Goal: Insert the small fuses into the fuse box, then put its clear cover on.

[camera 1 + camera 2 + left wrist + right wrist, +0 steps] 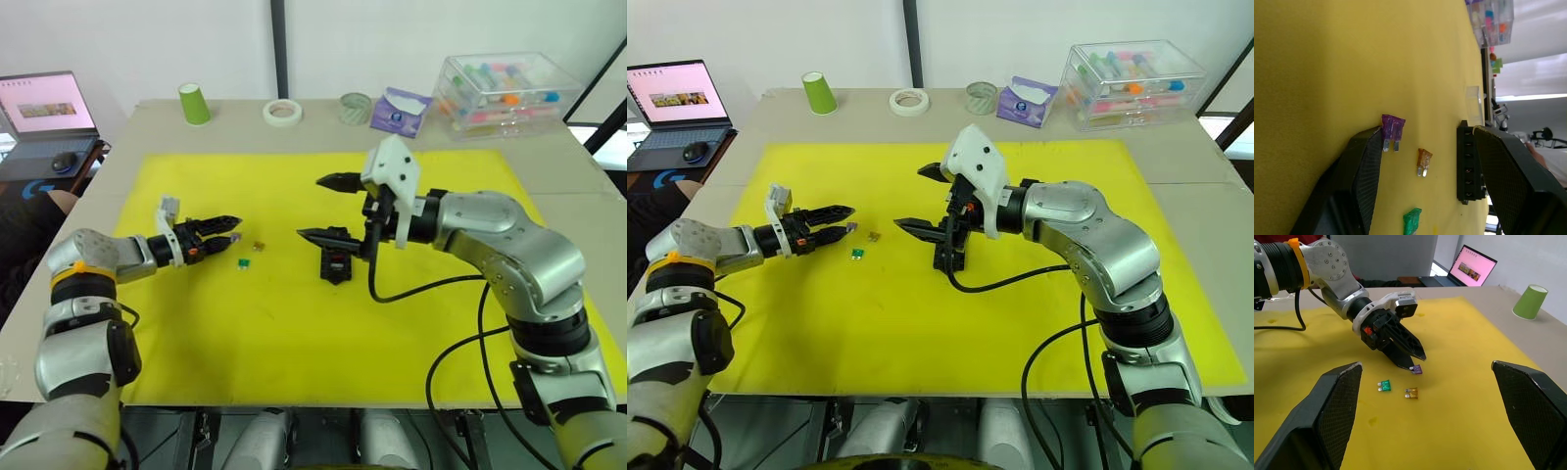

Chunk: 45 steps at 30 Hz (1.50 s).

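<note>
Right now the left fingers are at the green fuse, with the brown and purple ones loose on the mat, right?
Not quite. The left fingers are at the purple fuse, as the right wrist view shows. The green fuse and the brown fuse lie loose on the yellow mat.

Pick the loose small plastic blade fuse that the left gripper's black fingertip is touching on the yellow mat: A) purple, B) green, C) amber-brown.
A: the small purple plastic blade fuse sits against the tip of the left gripper, while the green fuse and the amber-brown fuse lie apart from it.
</note>
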### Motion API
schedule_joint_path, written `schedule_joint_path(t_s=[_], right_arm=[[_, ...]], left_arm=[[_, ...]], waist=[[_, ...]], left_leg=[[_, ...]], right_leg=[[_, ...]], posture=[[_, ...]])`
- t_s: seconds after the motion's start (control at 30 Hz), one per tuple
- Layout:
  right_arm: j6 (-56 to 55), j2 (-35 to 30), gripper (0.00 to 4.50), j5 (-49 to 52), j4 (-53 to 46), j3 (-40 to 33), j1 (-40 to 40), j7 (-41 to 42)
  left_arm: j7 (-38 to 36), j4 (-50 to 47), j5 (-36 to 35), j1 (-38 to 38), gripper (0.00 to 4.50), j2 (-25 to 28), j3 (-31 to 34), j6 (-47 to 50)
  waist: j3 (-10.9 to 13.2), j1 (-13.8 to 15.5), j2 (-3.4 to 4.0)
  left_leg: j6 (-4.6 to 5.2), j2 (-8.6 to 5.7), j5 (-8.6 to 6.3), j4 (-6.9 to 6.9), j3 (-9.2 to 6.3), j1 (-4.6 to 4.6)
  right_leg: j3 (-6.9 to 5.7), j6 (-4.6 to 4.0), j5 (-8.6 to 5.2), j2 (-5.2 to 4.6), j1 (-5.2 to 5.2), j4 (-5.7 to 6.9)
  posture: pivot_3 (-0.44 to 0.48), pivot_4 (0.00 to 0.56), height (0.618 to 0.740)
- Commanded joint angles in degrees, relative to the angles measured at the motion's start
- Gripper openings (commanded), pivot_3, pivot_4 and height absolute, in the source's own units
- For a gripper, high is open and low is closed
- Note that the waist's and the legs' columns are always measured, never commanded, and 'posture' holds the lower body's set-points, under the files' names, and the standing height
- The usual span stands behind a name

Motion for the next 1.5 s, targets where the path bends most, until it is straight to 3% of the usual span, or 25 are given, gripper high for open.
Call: schedule_joint_path(t_s=[0.03,0.23,0.37,0.7,0.8,0.97,1.23,1.4,1.43,1.5], right_arm=[[-0.63,0.19,4.50,0.42,-2.28,-1.47,-0.64,-0.27],[-0.79,-0.08,4.50,0.18,-2.24,-1.18,-0.57,-0.06],[-0.90,-0.10,4.50,0.01,-2.13,-1.10,-0.59,-0.02],[-0.97,-0.40,4.50,-0.24,-2.07,-0.95,-0.57,0.21],[-0.93,-0.53,4.50,-0.33,-2.17,-0.86,-0.37,0.25],[-0.84,-0.64,4.50,-0.42,-2.29,-0.81,-0.13,0.22],[-1.12,-0.70,4.50,-1.01,-2.00,-0.44,-0.04,0.55],[0.03,-1.34,4.50,-0.51,-1.76,-0.92,0.32,0.96],[0.69,-1.96,4.50,0.17,-1.56,-1.50,0.45,1.55],[3.69,-4.88,4.50,3.24,-0.15,-4.21,0.68,4.45]], left_arm=[[-0.28,0.46,1.10,0.01,3.27,-0.10,-1.16,-0.23],[-0.61,1.05,1.33,0.41,3.27,-0.18,-0.83,-0.80],[-0.44,1.02,2.25,1.01,2.46,-0.06,-1.66,-1.73],[-1.18,2.81,3.35,0.75,2.46,0.01,-1.90,-3.48],[-0.92,3.54,3.44,0.85,1.81,-0.01,-1.75,-3.61],[-0.75,3.87,3.85,0.99,0.09,-0.14,-1.78,-3.75],[-0.63,2.63,3.32,1.64,0.04,-0.74,-1.44,-2.48],[-2.45,-4.26,0.22,2.98,0.04,0.32,-0.46,1.36],[-3.12,-7.11,-1.02,3.34,0.04,0.92,0.05,2.26],[-6.55,-21.96,-5.82,5.79,0.04,2.65,0.87,2.08]], waist=[[0.00,0.00,0.00],[0.00,0.01,0.00],[0.00,-0.09,0.00],[0.00,-0.12,0.00],[0.00,-0.13,0.00],[-0.01,-0.36,0.01],[-0.02,-0.29,0.03],[-0.02,-0.43,0.03],[-0.02,-0.43,0.03],[0.00,-0.48,0.02]], left_leg=[[0.00,0.00,0.00,0.00,0.00,0.00],[0.00,0.00,0.00,0.00,0.00,0.00],[0.00,0.00,0.00,0.00,0.00,0.00],[0.00,0.00,0.00,-0.01,0.00,0.00],[0.00,0.00,0.00,-0.01,0.00,0.00],[0.00,0.01,0.00,-0.02,0.01,0.00],[0.00,0.02,0.00,-0.03,0.02,0.01],[0.00,0.02,0.00,-0.03,0.02,0.01],[0.00,0.02,0.00,-0.04,0.02,0.00],[0.00,0.02,0.00,-0.04,0.02,0.00]], right_leg=[[0.00,0.00,0.00,0.00,0.00,0.00],[0.00,0.00,0.00,0.00,0.00,0.00],[0.00,0.00,0.00,0.01,-0.01,0.00],[0.00,0.00,0.00,0.01,-0.01,0.00],[0.00,0.00,0.00,0.01,-0.01,0.00],[0.01,0.00,0.00,0.01,-0.03,0.00],[0.01,0.00,0.00,0.02,-0.04,0.01],[0.03,0.00,0.00,0.01,-0.05,0.01],[0.03,0.00,0.00,0.01,-0.05,0.01],[0.04,0.00,0.00,0.01,-0.06,0.01]], posture=[[0.000,0.150,0.740],[0.000,0.150,0.740],[0.000,0.150,0.740],[0.000,0.150,0.740],[0.000,0.150,0.740],[0.000,0.150,0.740],[0.000,0.150,0.740],[0.000,0.150,0.740],[0.000,0.150,0.740],[0.000,0.150,0.740]])
